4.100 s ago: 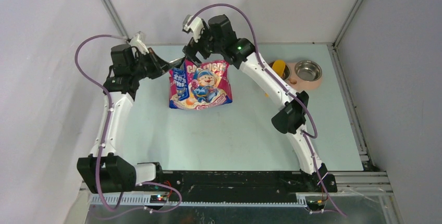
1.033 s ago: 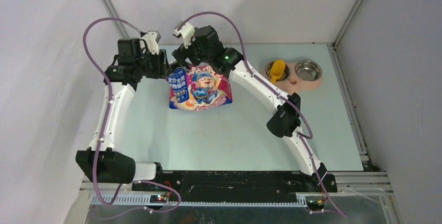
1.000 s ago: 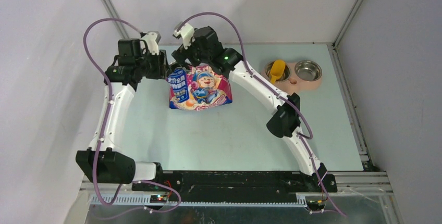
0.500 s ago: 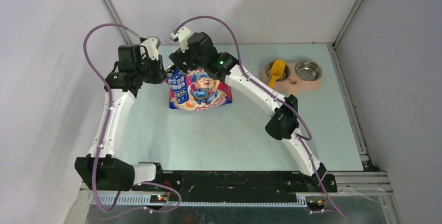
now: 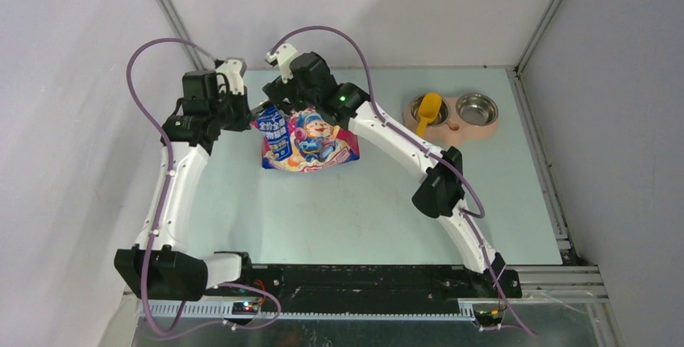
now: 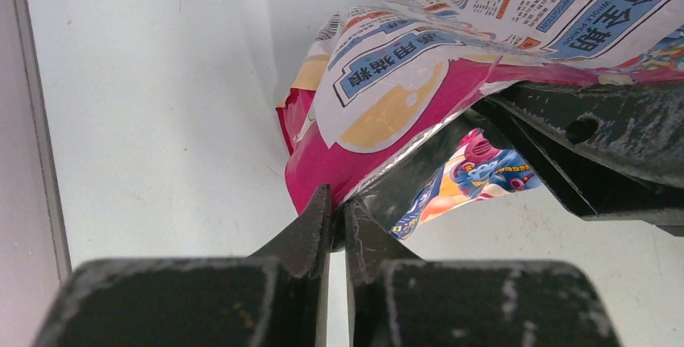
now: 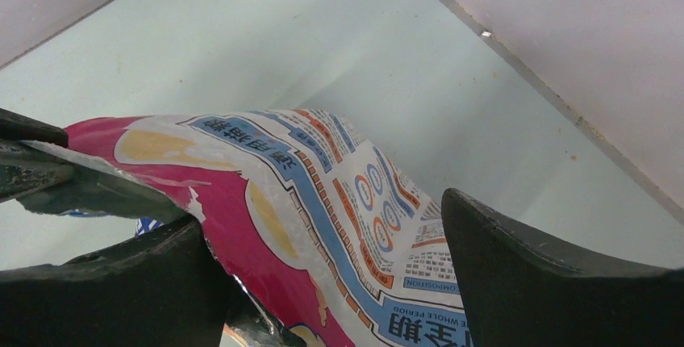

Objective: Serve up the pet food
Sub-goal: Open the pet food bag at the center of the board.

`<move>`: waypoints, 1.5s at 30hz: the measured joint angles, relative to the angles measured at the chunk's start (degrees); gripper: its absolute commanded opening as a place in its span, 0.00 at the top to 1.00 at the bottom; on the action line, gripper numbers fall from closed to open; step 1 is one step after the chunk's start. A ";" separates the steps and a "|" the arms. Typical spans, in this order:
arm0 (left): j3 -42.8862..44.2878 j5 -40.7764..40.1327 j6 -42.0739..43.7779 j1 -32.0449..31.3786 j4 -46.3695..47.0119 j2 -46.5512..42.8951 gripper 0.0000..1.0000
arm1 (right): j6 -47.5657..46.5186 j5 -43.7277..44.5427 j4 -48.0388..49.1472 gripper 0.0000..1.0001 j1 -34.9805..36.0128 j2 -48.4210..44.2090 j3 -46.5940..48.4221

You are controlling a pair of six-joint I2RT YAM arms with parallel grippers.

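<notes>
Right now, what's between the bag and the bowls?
Nothing on the table: between the bag and the bowls it is bare, though the right arm crosses above it, as the top view shows.

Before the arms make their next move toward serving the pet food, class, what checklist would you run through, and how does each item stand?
1. The left gripper pinches the edge of the bag: ok, shut on the film.
2. The right gripper grips the bag: not ok, it is open, with fingers astride the bag's top.
3. The bag is opened: ok, silver lining shows at the edge.
4. The pet food is visible: cannot tell, none in view.
5. The scoop is located: ok, resting in the left bowl of the feeder.
6. The right bowl is free: ok, no food showing in it.
</notes>
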 measured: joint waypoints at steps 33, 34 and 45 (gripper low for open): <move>-0.90 -1.99 -0.98 -0.96 1.90 -0.76 1.00 | -11.63 6.88 6.71 0.07 -0.94 -7.30 -11.98; -0.90 -2.12 -0.98 -0.96 1.92 -0.83 1.00 | -12.74 7.02 7.04 0.08 -0.85 -7.23 -11.98; -0.90 -5.57 -1.03 -1.01 1.75 -1.07 1.00 | -23.52 4.59 9.60 0.07 -0.50 -5.90 -11.15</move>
